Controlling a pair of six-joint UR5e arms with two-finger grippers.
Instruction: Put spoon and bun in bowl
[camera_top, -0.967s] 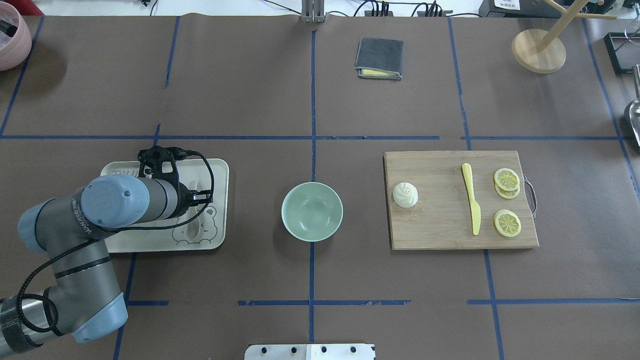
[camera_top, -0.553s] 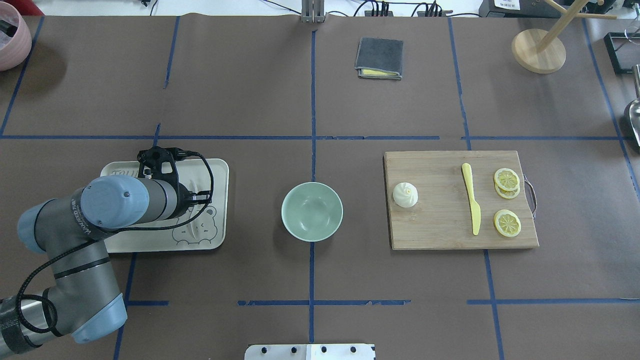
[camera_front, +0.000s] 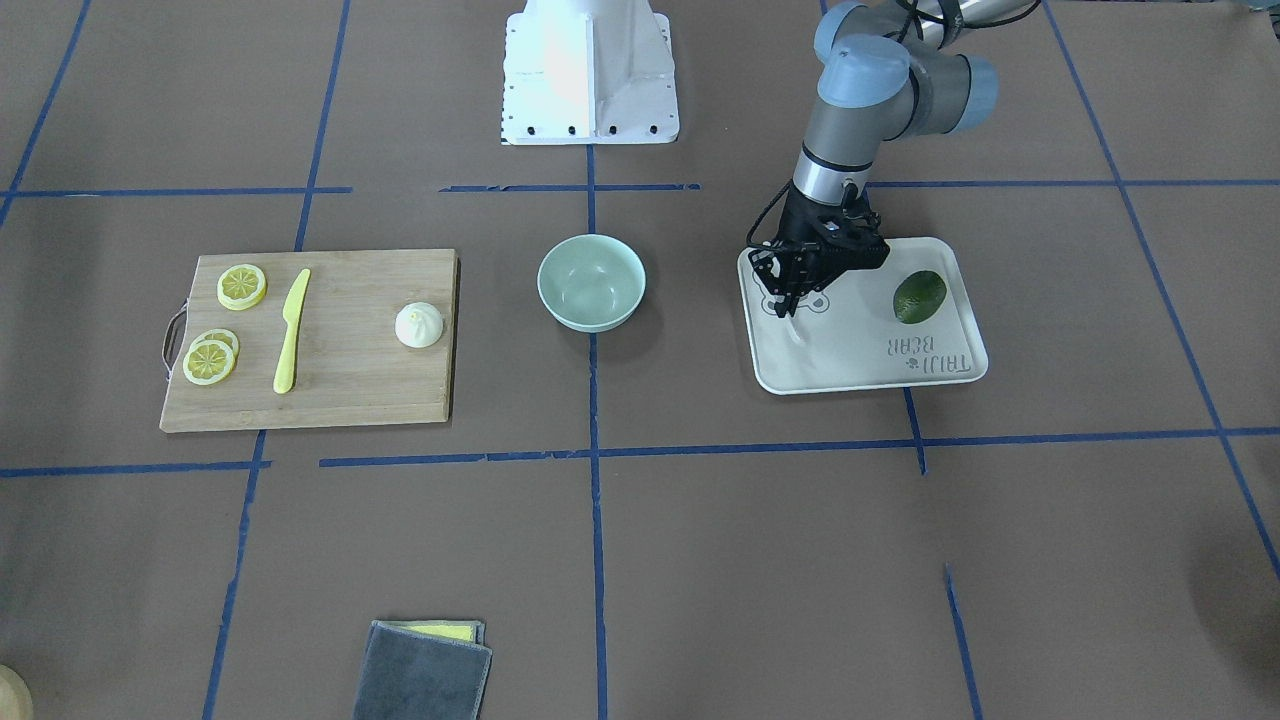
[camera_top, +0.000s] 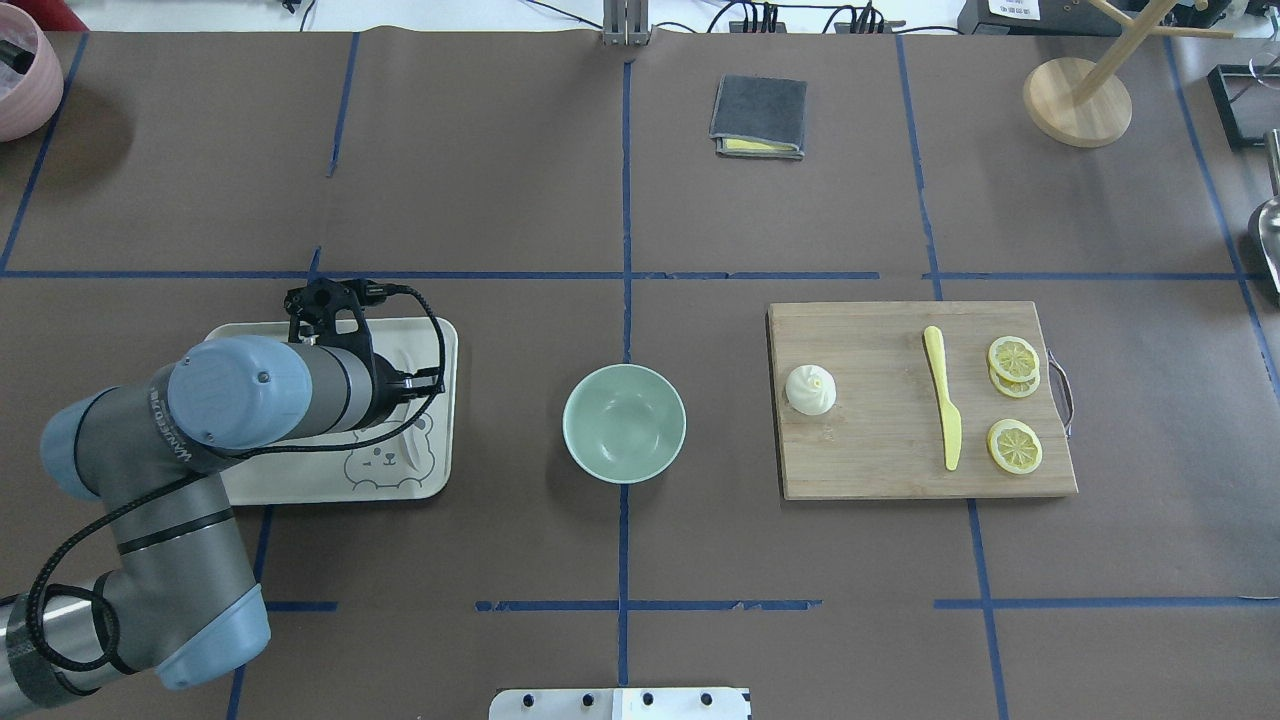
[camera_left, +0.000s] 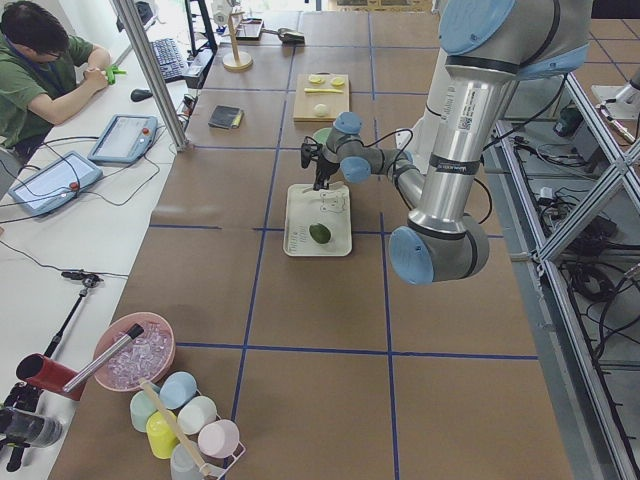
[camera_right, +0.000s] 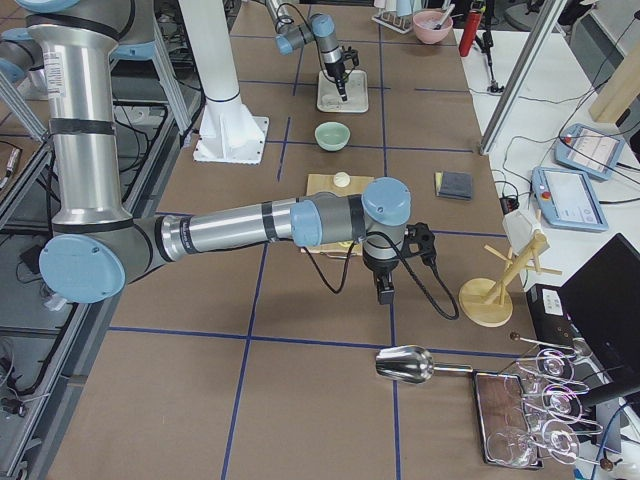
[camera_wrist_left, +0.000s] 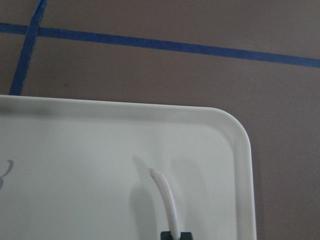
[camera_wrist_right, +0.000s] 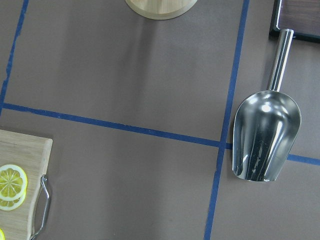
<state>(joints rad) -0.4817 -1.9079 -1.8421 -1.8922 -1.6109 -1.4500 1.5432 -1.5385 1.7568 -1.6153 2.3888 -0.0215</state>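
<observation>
- Brown paper tabletop (camera_top: 500, 200), taped in blue, carries everything, and the bowl sits about at its middle.
- Wooden board (camera_top: 880, 450) lies to the bowl's right. On it are the bun (camera_top: 810, 389) at the end nearest the bowl, then a yellow knife (camera_top: 943, 400), then lemon slices (camera_top: 1014, 445) at the end farthest from the bowl.
- Cream tray (camera_front: 850, 362) lies to the bowl's left, a short way off. A lime (camera_front: 919, 296) rests on its half away from the bowl.
- Mint bowl (camera_top: 590, 440) is upright with nothing in it. Neither task thing is in it yet.
- Left hand (camera_front: 787, 302) hangs over the tray's bowl-side edge and is by far the nearer hand to the bowl. Its fingers are pinched near the middle of the spoon.
- Right hand (camera_right: 385, 292) hovers past the board's end farthest from the bowl, near a steel scoop (camera_wrist_right: 265, 135). Whether it is spread or pressed together I cannot tell.
- Grey cloth (camera_top: 758, 112) lies well beyond the bowl on the side away from the robot, out of the way.
- Spoon (camera_wrist_left: 164, 197) hangs from the left hand with its long axis roughly level over the tray. It shows edge-on as a thin white strip, and I cannot tell whether its tip is off the tray. The bowl lies straight to the hand's right, so the carry should only have to rise over the tray's rim and the bowl's wall.
</observation>
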